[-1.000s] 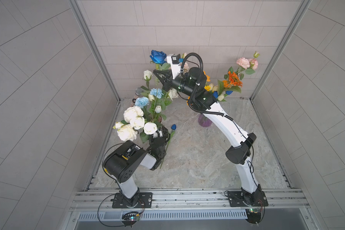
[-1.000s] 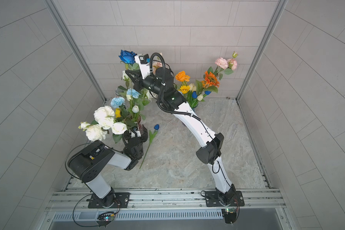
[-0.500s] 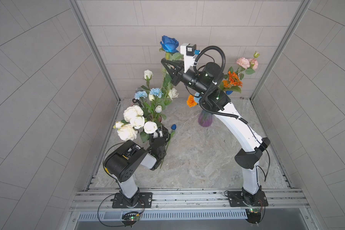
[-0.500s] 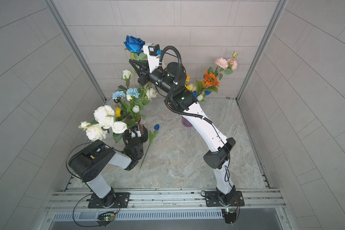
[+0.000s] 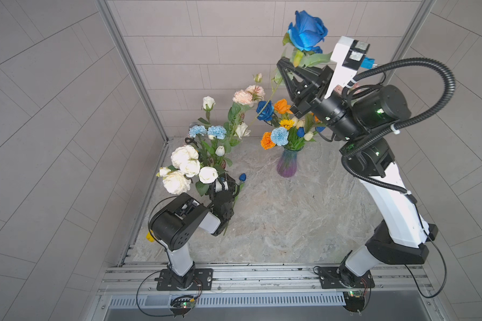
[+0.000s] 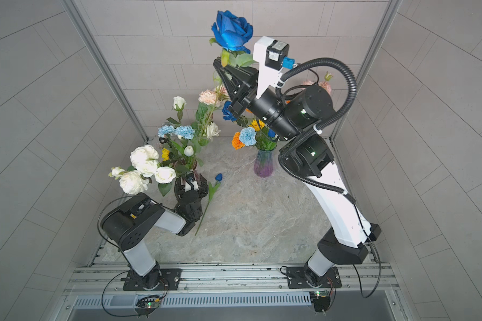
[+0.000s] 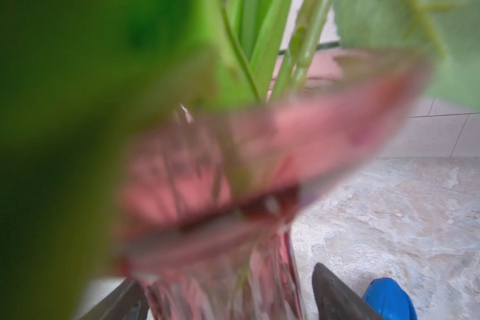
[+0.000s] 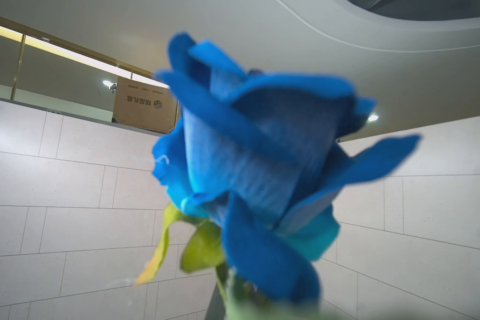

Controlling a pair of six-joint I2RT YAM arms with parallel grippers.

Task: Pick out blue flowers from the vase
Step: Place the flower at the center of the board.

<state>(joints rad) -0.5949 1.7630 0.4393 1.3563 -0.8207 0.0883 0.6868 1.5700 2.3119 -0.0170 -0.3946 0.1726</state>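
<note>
My right gripper point(image 5: 285, 65) point(image 6: 220, 62) is shut on the green stem just under a dark blue rose point(image 5: 306, 29) point(image 6: 232, 29) point(image 8: 255, 171), held high above the bouquets. The stem trails down behind the jaws. My left gripper point(image 5: 223, 184) point(image 6: 191, 183) point(image 7: 227, 299) is open, its fingers point(image 7: 336, 293) flanking the pink glass vase point(image 7: 219, 277) with a small gap on one side. Light blue carnations point(image 5: 208, 131) point(image 6: 176, 131) stand in that vase. A small blue tulip bud point(image 5: 242, 177) point(image 6: 218, 176) point(image 7: 388, 299) lies on the table beside it.
A purple vase point(image 5: 286, 164) point(image 6: 263, 164) at the back holds another blue rose point(image 5: 265, 109), a light blue carnation point(image 5: 279, 136), orange and yellow blooms. White roses point(image 5: 184, 166) crowd the pink vase. Tiled walls close in the left, right and back.
My right arm has lifted the dark blue rose up and to the right, away from the left bouquet. The left arm has stayed at the pink vase.
</note>
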